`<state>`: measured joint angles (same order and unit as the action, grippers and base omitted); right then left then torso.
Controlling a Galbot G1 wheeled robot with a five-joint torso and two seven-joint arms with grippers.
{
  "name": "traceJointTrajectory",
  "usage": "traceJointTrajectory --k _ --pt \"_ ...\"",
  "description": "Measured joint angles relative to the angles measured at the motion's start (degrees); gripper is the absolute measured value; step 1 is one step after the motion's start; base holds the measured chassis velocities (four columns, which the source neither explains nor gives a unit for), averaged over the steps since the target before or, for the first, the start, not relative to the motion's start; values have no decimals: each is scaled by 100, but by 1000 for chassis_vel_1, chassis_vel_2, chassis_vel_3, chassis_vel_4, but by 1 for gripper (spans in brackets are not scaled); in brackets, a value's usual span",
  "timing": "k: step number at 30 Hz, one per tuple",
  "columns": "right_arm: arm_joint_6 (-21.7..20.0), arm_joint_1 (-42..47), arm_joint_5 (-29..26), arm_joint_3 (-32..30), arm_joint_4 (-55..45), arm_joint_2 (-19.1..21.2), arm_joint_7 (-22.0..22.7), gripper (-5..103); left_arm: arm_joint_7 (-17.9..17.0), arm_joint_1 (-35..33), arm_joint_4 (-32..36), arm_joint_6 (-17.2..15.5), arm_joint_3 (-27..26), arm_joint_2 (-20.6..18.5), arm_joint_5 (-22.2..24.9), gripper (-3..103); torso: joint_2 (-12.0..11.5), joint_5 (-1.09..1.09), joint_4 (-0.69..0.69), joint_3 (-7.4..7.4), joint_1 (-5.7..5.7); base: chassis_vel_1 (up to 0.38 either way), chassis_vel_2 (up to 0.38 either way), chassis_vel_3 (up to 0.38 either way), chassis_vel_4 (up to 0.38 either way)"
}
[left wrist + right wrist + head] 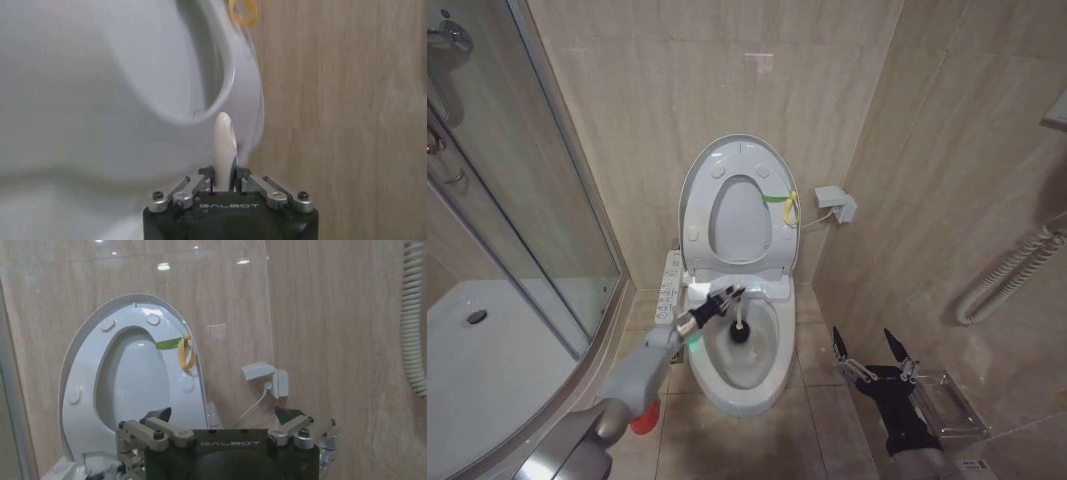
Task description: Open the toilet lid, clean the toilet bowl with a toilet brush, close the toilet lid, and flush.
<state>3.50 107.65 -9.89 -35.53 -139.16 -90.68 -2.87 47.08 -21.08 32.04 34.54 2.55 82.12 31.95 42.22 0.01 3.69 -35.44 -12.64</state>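
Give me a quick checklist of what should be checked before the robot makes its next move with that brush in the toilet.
1. Toilet lid raised against the wall, with the seat up too: ok.
2. Left gripper shut on the toilet brush handle: ok.
3. Bristle head inside the toilet bowl, not over the rim: ok.
4. Bristles actually touching the ceramic: cannot tell.
5. Right gripper open and parked to the side, away from the bowl: ok.
6. Yellow-green strap hanging at the lid's edge, away from the brush: ok.
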Motion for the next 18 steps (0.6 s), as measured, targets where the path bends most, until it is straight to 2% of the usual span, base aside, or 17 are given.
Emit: traceJointTrajectory --k 8,10,14,15,17,18 --pt "0 0 0 0 0 0 -1 100 -30 35 61 -18 1 316 23 20 0 0 -2 0 0 0 0 0 0" --pt "0 0 0 0 0 0 -1 100 -18 -105 -84 0 -89 496 -77 20 0 -1 -1 0 0 0 0 0 0" --pt "0 0 0 0 0 0 -1 100 64 -248 -455 149 -248 581 -255 20 2 -2 -3 2 1 0 0 0 0" --pt "0 0 0 0 0 0 -2 100 79 -309 -561 165 -261 547 -321 20 3 0 2 4 2 0 0 0 0" --pt "0 0 0 -1 0 -1 1 100 95 -363 -601 192 -271 510 -336 20 2 1 0 2 2 0 0 0 0" --pt "0 0 0 0 0 4 -3 100 113 -427 -584 214 -271 452 -337 20 0 -6 -10 -1 0 0 0 0 0"
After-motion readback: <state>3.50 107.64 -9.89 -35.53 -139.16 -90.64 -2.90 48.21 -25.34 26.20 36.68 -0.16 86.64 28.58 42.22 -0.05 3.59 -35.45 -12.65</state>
